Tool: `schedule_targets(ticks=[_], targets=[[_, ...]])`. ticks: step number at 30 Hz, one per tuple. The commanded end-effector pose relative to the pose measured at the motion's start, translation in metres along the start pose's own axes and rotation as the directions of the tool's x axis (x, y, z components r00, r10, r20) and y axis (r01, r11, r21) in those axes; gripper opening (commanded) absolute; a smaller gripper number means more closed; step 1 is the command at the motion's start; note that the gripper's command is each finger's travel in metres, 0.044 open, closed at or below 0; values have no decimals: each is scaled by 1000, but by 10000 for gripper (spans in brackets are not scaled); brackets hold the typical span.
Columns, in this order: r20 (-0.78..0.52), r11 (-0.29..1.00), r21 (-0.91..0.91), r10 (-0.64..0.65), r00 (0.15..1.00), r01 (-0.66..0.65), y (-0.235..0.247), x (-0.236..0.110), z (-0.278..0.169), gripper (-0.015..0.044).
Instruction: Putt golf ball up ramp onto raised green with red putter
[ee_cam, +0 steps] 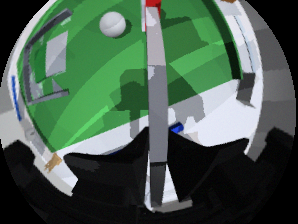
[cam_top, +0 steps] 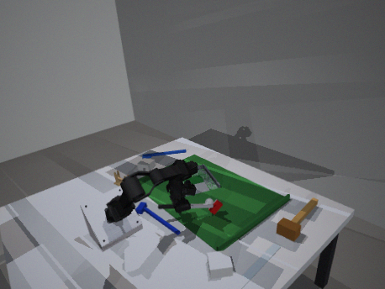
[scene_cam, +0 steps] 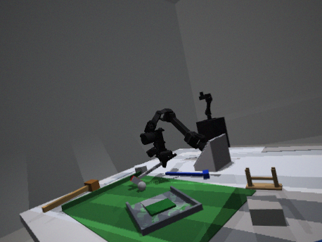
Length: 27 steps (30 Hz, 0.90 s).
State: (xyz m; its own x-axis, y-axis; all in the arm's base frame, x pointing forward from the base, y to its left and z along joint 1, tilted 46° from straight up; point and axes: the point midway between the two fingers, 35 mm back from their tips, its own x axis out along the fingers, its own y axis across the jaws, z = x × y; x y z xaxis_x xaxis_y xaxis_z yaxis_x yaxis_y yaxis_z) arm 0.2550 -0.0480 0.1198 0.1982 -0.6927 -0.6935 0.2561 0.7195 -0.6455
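Observation:
My gripper (cam_top: 181, 207) (scene_cam: 164, 163) (ee_cam: 153, 129) is shut on the putter's grey shaft, above the near side of the mat. The putter's red head (cam_top: 216, 207) (scene_cam: 133, 179) is low over the green mat (cam_top: 252, 197) (scene_cam: 105, 214) (ee_cam: 100, 110); the wrist view cuts it off at the top edge. The white golf ball (cam_top: 208, 202) (scene_cam: 141, 186) (ee_cam: 112, 24) lies on the mat beside the head, with a gap between them in the wrist view. The raised green (scene_cam: 161, 207) is inside a grey border (scene_cam: 172, 220). The pale ramp (ee_cam: 56, 52) faces the ball's side.
A blue hammer (cam_top: 160, 220) (scene_cam: 186, 173) lies beside the mat near the arm's base. An orange mallet (cam_top: 288, 229) (scene_cam: 92, 185) lies beyond the raised mat edge. A wooden rack (cam_top: 118, 178) (scene_cam: 263, 186), a white block (cam_top: 220, 265) and a grey block (scene_cam: 267, 214) stand around the mat.

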Motion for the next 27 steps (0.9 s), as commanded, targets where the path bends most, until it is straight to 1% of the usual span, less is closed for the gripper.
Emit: schedule_targets(ticks=[1, 6, 13, 15, 19, 23, 27], targets=[[3, 1000, -1, 0, 1000, 0, -9, 1, 1, 0], [8, 1000, -3, -5, 1000, 5, -28, 3, 1, 0], [2, 1000, 4, -5, 1000, 5, -24, 3, 1, 0], [1, 1000, 3, 1, 1000, -1, -7, 3, 5, 0], [0, 1000, 0, 9, 1000, -9, 48, 3, 9, 0], [5, 1000, -1, 4, 1000, -4, 101, 3, 2, 0], [7, 1000, -1, 1, 1000, -1, 110, 4, -1, 0]])
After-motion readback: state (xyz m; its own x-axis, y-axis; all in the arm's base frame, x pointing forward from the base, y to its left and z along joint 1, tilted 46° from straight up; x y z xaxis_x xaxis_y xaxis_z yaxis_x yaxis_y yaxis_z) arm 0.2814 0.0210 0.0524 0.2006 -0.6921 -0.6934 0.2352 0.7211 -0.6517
